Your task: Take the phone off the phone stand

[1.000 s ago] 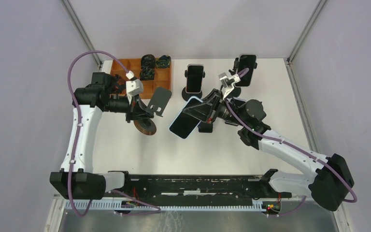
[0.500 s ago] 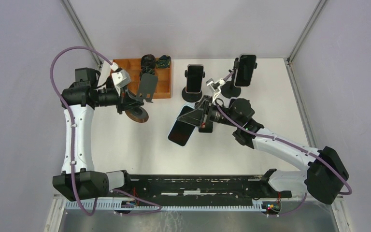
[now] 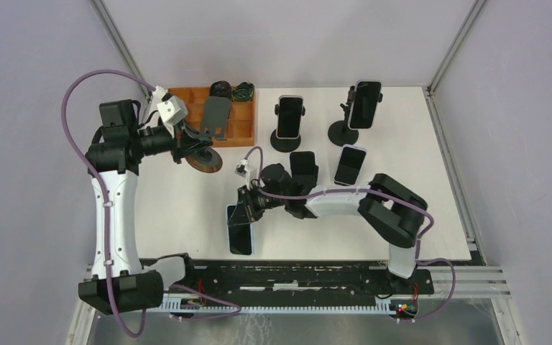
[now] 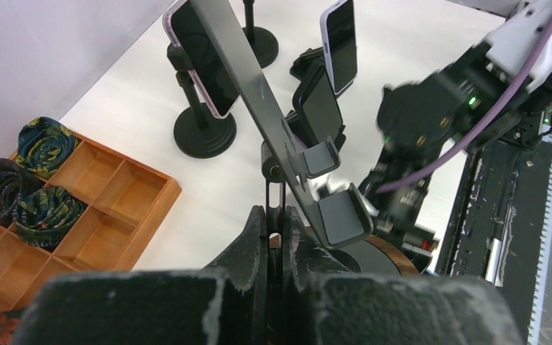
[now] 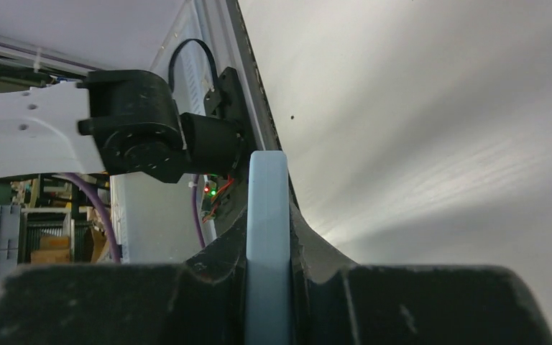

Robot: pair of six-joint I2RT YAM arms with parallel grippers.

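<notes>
Your right gripper (image 3: 248,213) is clamped on the phone (image 3: 240,236). The wrist view shows its pale blue edge pinched between the two fingers, and the body runs out past the fingertips toward the near edge of the table (image 3: 180,215). The phone is already free of the stand (image 4: 255,86), which sits well off to the left of that gripper. Your left gripper (image 4: 274,228) is closed tight on the stand's thin post, with the grey plate rising ahead of the fingers and the wooden base just under them.

The step in hand looks like laying the phone down. From above I cannot tell whether its far end already touches the table, so treat it as hanging. Lower the wrist slowly and tip it so the phone's back comes flat rather than landing on a corner. Part the fingers only once the phone rests on its own, then lift straight up so a pad does not drag it. Do not loosen the left clamp, or the stand could topple toward the tray (image 3: 243,123) just beyond it.
</notes>
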